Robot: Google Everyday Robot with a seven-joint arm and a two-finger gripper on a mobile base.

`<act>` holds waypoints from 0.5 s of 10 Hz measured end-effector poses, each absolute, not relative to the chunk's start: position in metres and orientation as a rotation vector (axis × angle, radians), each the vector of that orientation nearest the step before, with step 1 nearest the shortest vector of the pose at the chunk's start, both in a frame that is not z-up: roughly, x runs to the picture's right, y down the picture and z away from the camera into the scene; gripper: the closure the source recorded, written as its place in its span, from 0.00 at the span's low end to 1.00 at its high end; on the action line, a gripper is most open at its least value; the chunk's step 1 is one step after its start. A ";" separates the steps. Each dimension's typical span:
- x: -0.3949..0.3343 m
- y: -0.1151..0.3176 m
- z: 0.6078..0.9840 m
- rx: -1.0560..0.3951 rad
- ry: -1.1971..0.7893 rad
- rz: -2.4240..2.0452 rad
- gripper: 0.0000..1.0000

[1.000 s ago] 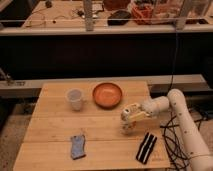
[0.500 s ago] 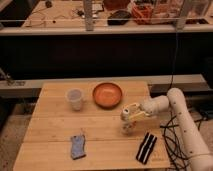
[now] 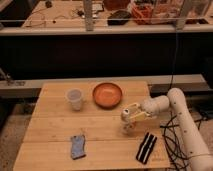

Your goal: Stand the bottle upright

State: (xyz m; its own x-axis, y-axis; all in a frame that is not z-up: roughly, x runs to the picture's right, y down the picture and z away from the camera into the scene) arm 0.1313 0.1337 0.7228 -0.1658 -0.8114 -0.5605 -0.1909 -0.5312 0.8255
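A: Wood worktop (image 3: pixel 55 125), and the arm is low over it on the right. Did anything move just now?

B: No. The end effector (image 3: pixel 131 118) sits in the same spot as a second ago, just in front of the orange bowl (image 3: pixel 107 94). The cup (image 3: pixel 75 99) has not moved either.

A: Where is the bottle (image 3: pixel 128 128)?

B: I think it is the small pale thing between the end effector's fingertips, low down by the worktop. Only its top is hidden, and it stands upright.

A: Is the end effector open or closed?

B: It is open.

A: So what does no change mean?

B: I guess the arm is slow and careful here, maybe letting go of the bottle. The job looks close, but I cannot say it is done.
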 end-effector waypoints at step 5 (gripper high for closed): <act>0.132 0.133 0.724 1.642 -1.140 -1.744 0.20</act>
State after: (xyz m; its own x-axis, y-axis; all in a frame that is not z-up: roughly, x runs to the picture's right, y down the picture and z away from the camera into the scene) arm 0.1320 0.1330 0.7236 -0.1615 -0.8097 -0.5642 -0.1921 -0.5349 0.8228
